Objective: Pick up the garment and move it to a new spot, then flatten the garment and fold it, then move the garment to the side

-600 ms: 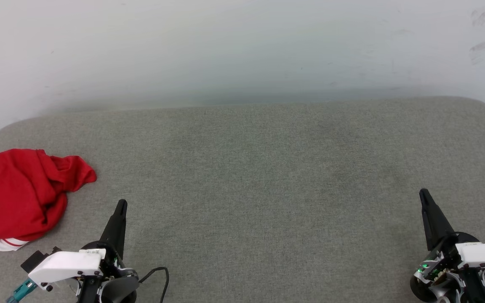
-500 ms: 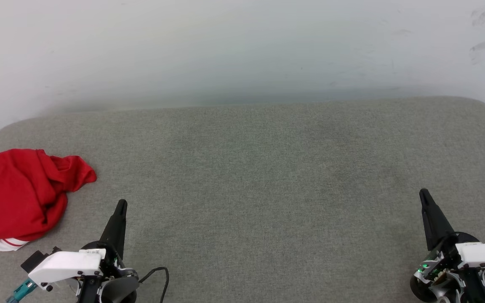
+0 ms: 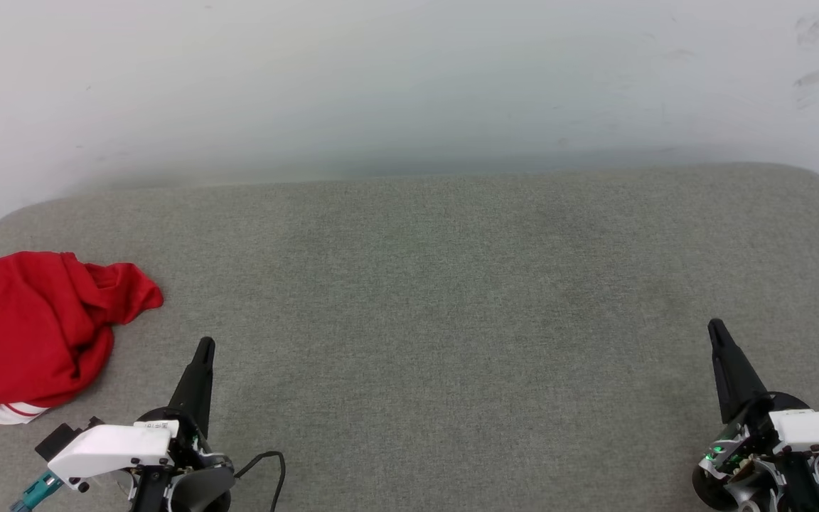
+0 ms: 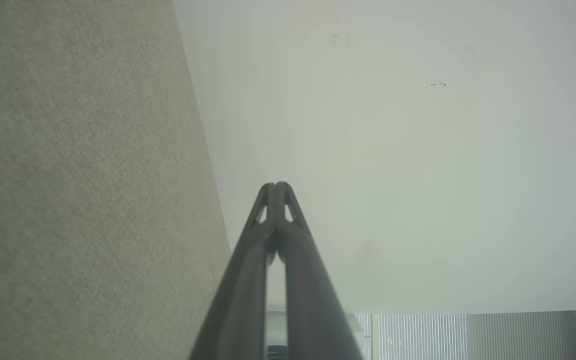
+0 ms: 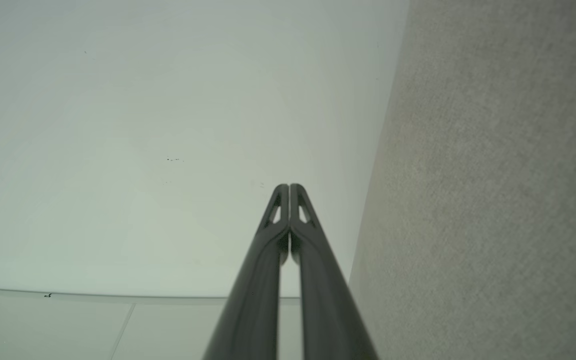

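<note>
Jaws on both arms stand fully closed and hold nothing as the garment (image 3: pixel 40 327) lies in a crumpled red heap at the far left of the grey fabric-covered tabletop (image 3: pixel 424 299), close to its rounded left corner. A strip of white cloth with thin red stripes (image 3: pixel 10 412) pokes out from under the heap's near edge; any print on the shirt is hidden in the folds. The left gripper (image 3: pixel 205 344) sits at the lower left of the head view, its dark fingers (image 3: pixel 195 387) drawn into a single point that aims up the frame, near the garment's right side but apart from it, with bare fabric between them. The right gripper (image 3: pixel 714 326) sits at the lower right, well apart from the garment, its fingers likewise drawn to one tip. A black cable (image 3: pixel 271 466) loops beside the left wrist, and a small green light (image 3: pixel 716 449) glows on the right wrist. In the left wrist view the two fingers meet at their tips against a pale wall (image 4: pixel 418 150), with the grey tabletop along that view's left side; in the right wrist view they meet the same way, with the tabletop along the right. Faint dark scuffs (image 3: pixel 818 28) mark the wall at upper right.
</note>
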Robot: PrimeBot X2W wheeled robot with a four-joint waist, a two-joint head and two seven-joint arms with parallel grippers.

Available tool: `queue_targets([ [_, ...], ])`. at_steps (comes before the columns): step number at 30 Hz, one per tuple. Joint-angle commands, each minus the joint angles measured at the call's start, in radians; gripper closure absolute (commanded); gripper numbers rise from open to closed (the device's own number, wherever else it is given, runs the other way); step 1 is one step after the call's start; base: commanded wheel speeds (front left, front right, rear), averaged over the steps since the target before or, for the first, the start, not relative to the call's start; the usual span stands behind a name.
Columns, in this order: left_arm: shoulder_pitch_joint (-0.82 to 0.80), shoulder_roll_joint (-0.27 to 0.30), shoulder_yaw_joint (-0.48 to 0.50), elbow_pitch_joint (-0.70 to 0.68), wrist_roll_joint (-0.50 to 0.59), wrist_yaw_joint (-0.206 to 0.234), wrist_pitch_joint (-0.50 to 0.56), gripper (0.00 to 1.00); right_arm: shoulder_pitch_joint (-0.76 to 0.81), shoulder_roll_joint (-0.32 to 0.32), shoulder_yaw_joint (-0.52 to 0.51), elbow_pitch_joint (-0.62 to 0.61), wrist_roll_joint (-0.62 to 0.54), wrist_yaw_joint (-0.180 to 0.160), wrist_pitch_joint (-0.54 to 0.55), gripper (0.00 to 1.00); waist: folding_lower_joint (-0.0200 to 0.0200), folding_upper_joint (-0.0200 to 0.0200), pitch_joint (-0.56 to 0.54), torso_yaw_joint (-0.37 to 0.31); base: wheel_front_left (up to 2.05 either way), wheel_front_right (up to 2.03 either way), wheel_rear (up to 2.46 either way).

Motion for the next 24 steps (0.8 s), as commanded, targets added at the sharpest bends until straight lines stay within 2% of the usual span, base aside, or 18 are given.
queue_targets([
  [1, -0.006, -0.001, 0.003, 0.000, 0.002, -0.003, 0.002, 1.00, -0.011, 0.004, 0.000, 0.001, -0.005, 0.000, 0.002, 1.00, 0.0000, 0.0000, 0.000, 0.000, 0.00, 0.00, 0.00],
  [21, -0.006, -0.001, 0.003, 0.000, 0.002, -0.003, 0.002, 1.00, -0.011, 0.004, 0.000, 0.001, -0.005, 0.000, 0.001, 1.00, 0.0000, 0.0000, 0.000, 0.000, 0.00, 0.00, 0.00],
  [22, 0.000, 0.000, 0.000, 0.000, 0.000, 0.000, 0.000, 0.00, 0.000, 0.000, 0.000, 0.000, 0.000, 0.000, 0.000, 0.00, 0.0000, 0.0000, 0.000, 0.000, 0.00, 0.00, 0.00],
  [24, 0.008, -0.001, -0.002, 0.012, 0.001, 0.000, -0.001, 0.00, 0.009, 0.000, 0.002, 0.012, 0.000, 0.000, -0.001, 0.00, 0.0000, 0.0000, 0.000, 0.000, 0.00, 0.00, 0.00],
])
